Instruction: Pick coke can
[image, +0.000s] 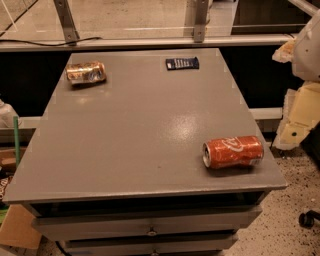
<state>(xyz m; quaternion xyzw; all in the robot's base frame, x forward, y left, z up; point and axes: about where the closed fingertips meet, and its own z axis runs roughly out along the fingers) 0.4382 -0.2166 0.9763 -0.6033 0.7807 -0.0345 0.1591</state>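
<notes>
The coke can (233, 152) is red-orange with white script and lies on its side near the front right corner of the grey table top (140, 125), its silver top pointing left. My gripper (296, 122) is the white and cream shape at the right edge of the view. It hangs off the table's right side, to the right of the can and a little further back, not touching it.
A gold-brown can (86, 72) lies on its side at the back left of the table. A small dark blue packet (182, 63) lies at the back centre. Drawers (150, 220) are below the front edge. A metal rail (150, 42) runs behind the table.
</notes>
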